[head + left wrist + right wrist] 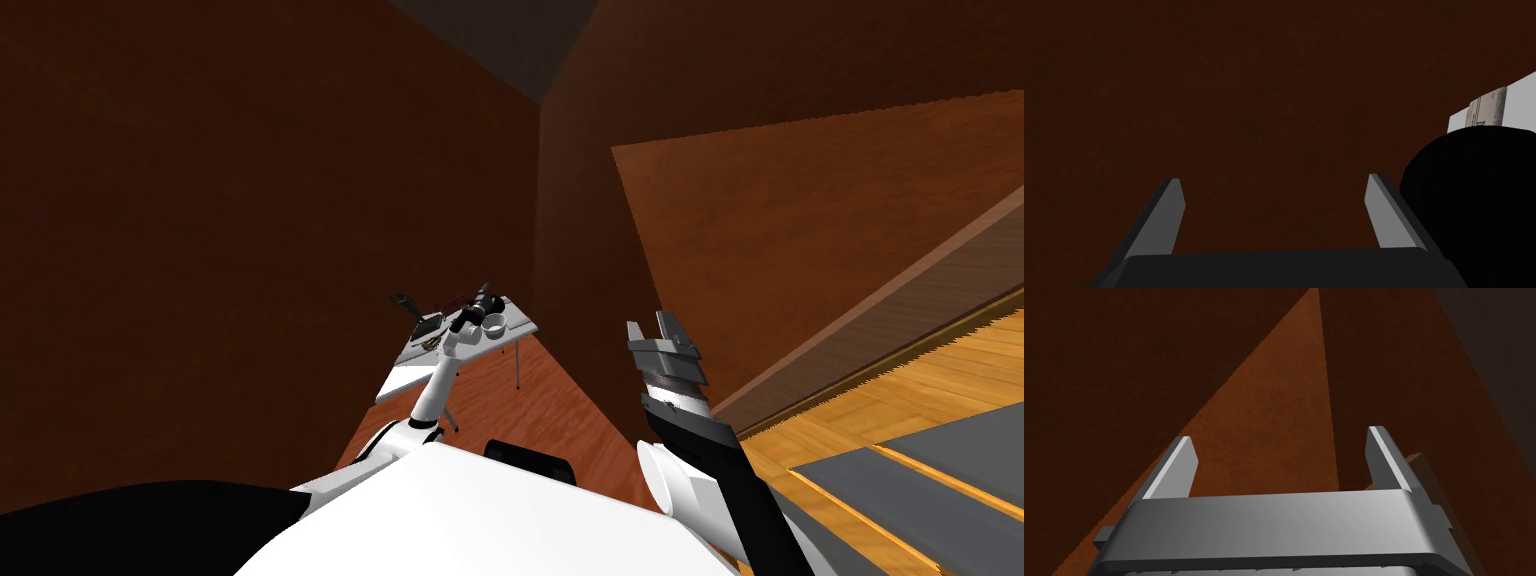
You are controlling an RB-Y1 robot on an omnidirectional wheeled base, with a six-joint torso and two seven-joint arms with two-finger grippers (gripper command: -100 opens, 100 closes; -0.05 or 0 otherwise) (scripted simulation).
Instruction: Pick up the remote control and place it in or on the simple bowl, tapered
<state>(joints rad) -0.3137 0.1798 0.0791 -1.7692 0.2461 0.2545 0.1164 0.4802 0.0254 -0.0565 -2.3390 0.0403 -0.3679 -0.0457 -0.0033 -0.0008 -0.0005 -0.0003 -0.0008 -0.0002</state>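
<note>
Head view | left gripper (482, 298) hovered over small grey table (520, 322), blades spread, empty, probably lining up a grasp | dark flat remote control (429, 328), apparently, lay on table near white tapered bowl (494, 326) | right gripper (650, 325) raised aside, blades apart, out of the way.

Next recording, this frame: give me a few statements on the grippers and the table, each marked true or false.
1. The left gripper is open, with nothing between its fingers. True.
2. The right gripper is shut on something. False: it is open and empty.
3. The white bowl stands on the floor. False: it is on the small table.
4. The left arm reaches out over that table. True.
</note>
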